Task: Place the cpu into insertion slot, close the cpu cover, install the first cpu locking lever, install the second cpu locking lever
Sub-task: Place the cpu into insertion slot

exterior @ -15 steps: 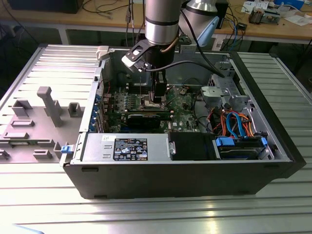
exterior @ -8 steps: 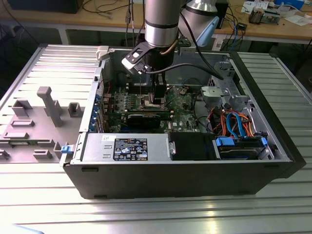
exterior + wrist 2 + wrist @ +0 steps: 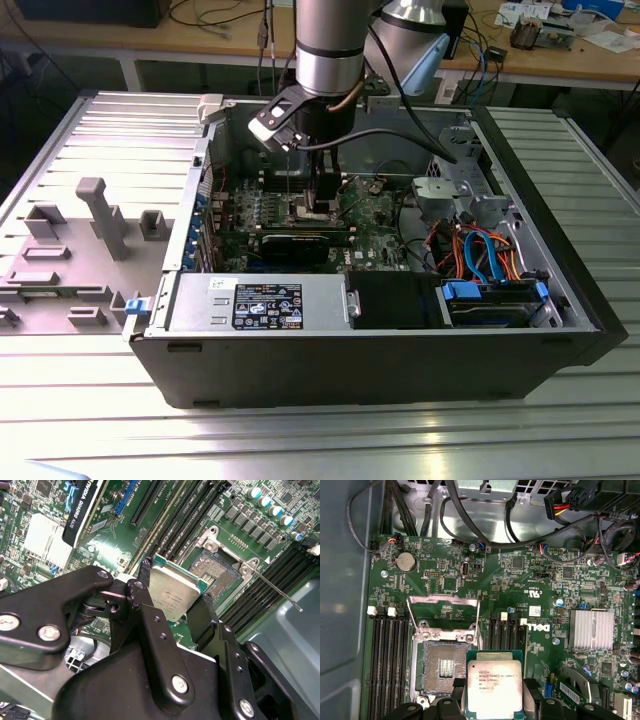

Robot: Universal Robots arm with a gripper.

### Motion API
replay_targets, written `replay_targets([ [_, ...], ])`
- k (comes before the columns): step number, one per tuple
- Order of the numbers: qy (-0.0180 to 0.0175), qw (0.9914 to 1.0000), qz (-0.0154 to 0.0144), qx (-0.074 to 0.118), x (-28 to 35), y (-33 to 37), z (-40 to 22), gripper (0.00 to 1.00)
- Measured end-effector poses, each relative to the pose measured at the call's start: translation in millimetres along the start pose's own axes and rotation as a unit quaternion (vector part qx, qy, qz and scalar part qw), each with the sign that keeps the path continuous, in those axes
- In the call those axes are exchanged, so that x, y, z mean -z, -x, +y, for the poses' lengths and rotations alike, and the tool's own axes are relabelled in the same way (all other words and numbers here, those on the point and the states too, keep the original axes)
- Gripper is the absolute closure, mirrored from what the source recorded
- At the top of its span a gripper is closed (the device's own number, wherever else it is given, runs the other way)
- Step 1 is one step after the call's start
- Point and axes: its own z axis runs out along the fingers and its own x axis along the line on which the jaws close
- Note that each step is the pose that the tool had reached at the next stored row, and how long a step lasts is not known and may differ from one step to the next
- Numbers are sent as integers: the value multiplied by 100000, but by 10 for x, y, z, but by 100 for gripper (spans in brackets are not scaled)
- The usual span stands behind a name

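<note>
**Cpu held just beside the insertion slot**

The gripper pinches the cpu by two opposite edges. Its silvery face shows in both wrist views, above the green motherboard inside the open computer case. The chip is not seated, and the slot's dark centre lies bare next to it. The cpu cover stands swung up at one edge of the slot.

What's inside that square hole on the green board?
Nothing yet. The insertion slot is empty; you see its dark grey floor. The cpu, pinched in the gripper, covers one edge of it.
</note>
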Motion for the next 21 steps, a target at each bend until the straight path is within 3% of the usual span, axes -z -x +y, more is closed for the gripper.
replay_targets([
  [15, 7, 100000, 6, -12, -13, -14, -11, 46],
  [21, 3, 100000, 0, -2, -14, -51, -35, 46],
])
